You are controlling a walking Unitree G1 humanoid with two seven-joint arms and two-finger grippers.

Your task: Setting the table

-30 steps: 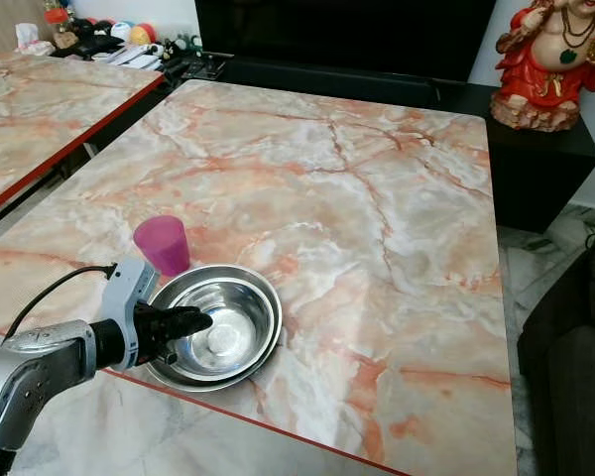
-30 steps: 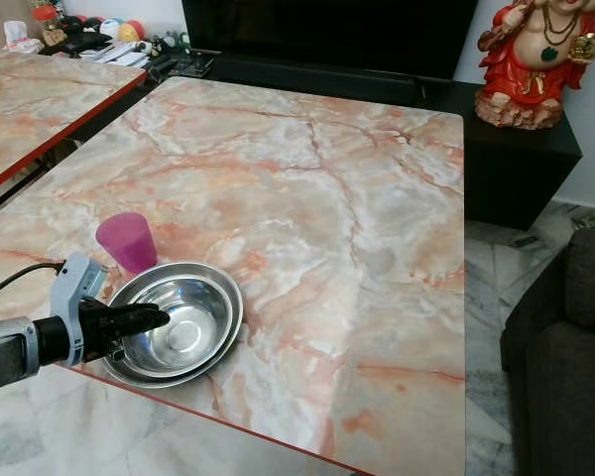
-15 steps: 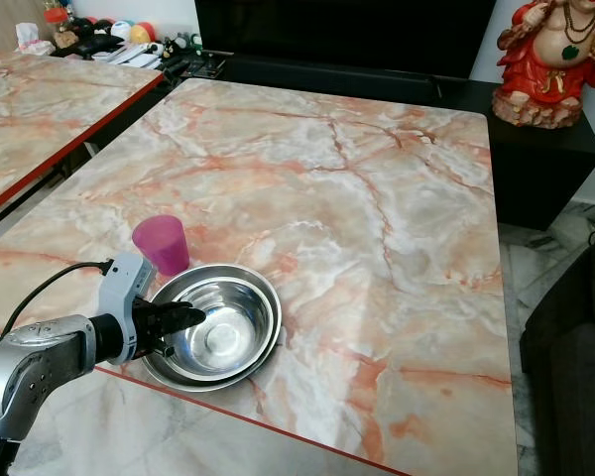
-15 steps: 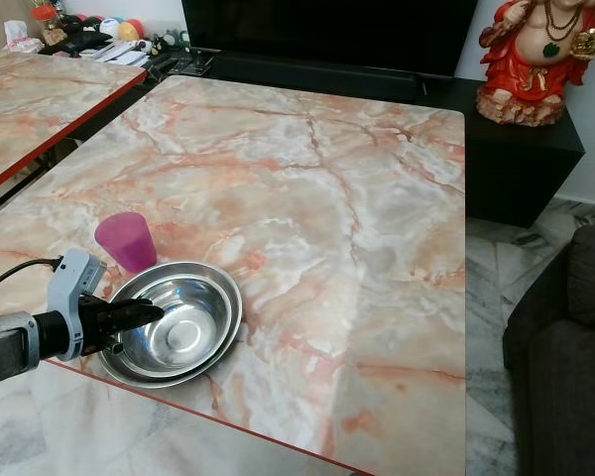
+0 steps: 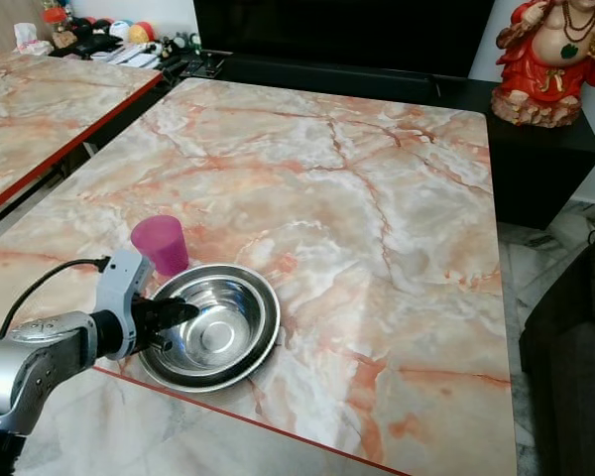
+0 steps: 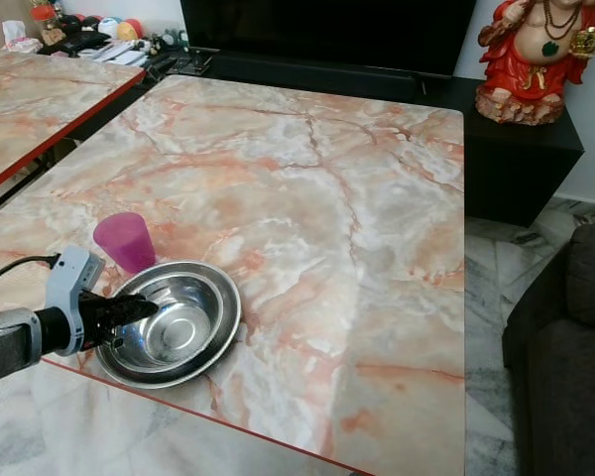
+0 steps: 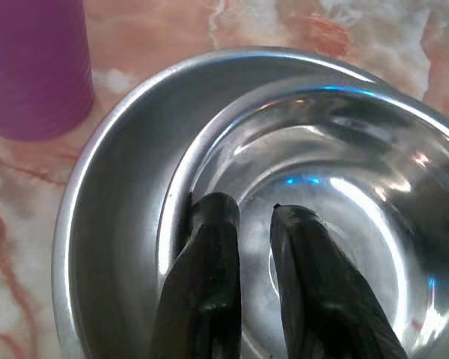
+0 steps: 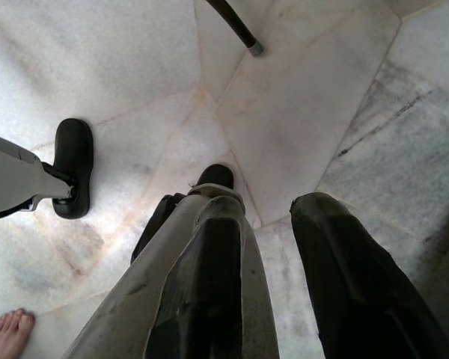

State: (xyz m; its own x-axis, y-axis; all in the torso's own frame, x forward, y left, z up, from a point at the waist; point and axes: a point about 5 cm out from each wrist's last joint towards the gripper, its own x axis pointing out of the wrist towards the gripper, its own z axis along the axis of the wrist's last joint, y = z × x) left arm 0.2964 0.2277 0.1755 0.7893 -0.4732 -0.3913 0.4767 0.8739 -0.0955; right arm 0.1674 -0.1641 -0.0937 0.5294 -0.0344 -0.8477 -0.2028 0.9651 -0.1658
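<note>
Two nested steel bowls sit near the front edge of the marble table. A pink plastic cup stands upright just behind their left rim. My left gripper reaches over that rim from the left. In the left wrist view its fingertips hover inside the inner bowl, a narrow gap apart, with nothing between them and the cup beside. My right gripper hangs idle over the floor, its fingers apart.
A second marble table stands to the left across a narrow gap. A black TV cabinet with a red statue lies beyond the table, and a dark sofa is at the right. A person's bare foot is on the floor.
My left gripper has drawn back a little toward the bowls' left rim. The inner bowl has slid slightly left toward it.
</note>
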